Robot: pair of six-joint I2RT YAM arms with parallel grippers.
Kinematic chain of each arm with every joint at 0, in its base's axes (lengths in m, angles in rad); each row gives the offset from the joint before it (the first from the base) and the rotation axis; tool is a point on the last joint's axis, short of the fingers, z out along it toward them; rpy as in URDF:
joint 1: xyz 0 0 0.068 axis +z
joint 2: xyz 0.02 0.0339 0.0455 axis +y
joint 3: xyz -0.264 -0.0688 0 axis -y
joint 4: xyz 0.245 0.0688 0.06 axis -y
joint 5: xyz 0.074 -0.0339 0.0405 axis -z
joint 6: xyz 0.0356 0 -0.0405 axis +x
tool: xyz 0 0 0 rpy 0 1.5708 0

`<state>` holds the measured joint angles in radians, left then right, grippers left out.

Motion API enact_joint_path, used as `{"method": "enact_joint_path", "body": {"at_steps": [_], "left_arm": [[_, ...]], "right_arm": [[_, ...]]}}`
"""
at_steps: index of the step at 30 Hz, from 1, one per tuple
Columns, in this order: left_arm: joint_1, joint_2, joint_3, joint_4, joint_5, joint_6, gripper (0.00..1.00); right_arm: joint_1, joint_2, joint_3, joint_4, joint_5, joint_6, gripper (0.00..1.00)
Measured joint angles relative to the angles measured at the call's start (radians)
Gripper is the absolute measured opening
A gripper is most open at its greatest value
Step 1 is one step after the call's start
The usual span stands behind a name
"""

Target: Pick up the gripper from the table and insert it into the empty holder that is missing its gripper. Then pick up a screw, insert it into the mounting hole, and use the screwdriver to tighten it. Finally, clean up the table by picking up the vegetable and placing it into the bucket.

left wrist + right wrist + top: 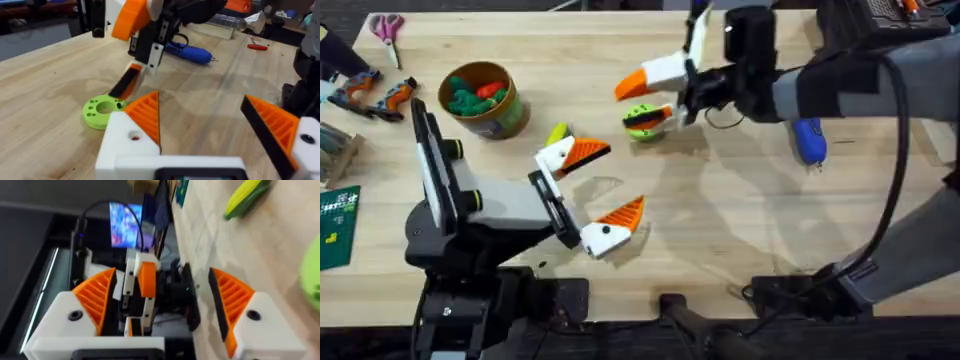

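The left hand (pixel 620 178), spread wide, is sitting just beside the vegetable (pixel 557 133), lying slantwise on the table (pixel 740 220) toward the bucket (pixel 510 118); the right hand (pixel 632 103), also wide, is hovering farther off.

Light wooden table (pixel 720 230) with a bunch of stuff on it. Far left there's a bucket (pixel 485 100) holding toy veggies, pink scissors (pixel 388 28) at the far-left corner, and orange-handled pliers (pixel 380 95) nearby. Mid-table sits a yellow-green vegetable (pixel 557 133) and a lime-green disc (pixel 642 122). The blue screwdriver (pixel 808 140) lies on the right.
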<state>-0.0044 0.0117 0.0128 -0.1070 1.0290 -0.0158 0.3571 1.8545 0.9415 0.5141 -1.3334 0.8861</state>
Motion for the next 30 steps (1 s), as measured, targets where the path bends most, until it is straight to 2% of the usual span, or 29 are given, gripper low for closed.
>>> {"method": "enact_joint_path", "body": {"at_steps": [5, 8, 10, 13, 17, 23, 27, 30], "left_arm": [[0.0, 0.0, 0.0, 0.0, 0.0, 0.0, 0.986], [0.0, 0.0, 0.0, 0.0, 0.0, 0.0, 0.985], [0.0, 0.0, 0.0, 0.0, 0.0, 0.0, 0.985], [0.0, 0.0, 0.0, 0.0, 0.0, 0.0, 0.985], [0.0, 0.0, 0.0, 0.0, 0.0, 0.0, 0.986], [0.0, 0.0, 0.0, 0.0, 0.0, 0.0, 0.985], [0.0, 0.0, 0.0, 0.0, 0.0, 0.0, 0.986], [0.0, 0.0, 0.0, 0.0, 0.0, 0.0, 0.986]], "right_arm": [[-0.073, 0.0, 0.063, -0.032, 0.01, -0.074, 0.993], [-0.107, 0.0, 0.116, -0.178, 0.055, -0.164, 0.993], [-0.129, 0.0, 0.144, -0.365, 0.123, -0.26, 0.992], [-0.158, 0.0, 0.197, -0.743, 0.291, -0.446, 0.992], [-0.17, -0.007, 0.296, -1.087, 0.523, -0.668, 0.992], [-0.108, -0.164, 0.373, -1.332, 0.825, -0.831, 0.994], [-0.029, -0.253, 0.378, -1.4, 0.98, -0.823, 0.993], [0.042, -0.275, 0.378, -1.397, 1.117, -0.77, 0.993]]}}
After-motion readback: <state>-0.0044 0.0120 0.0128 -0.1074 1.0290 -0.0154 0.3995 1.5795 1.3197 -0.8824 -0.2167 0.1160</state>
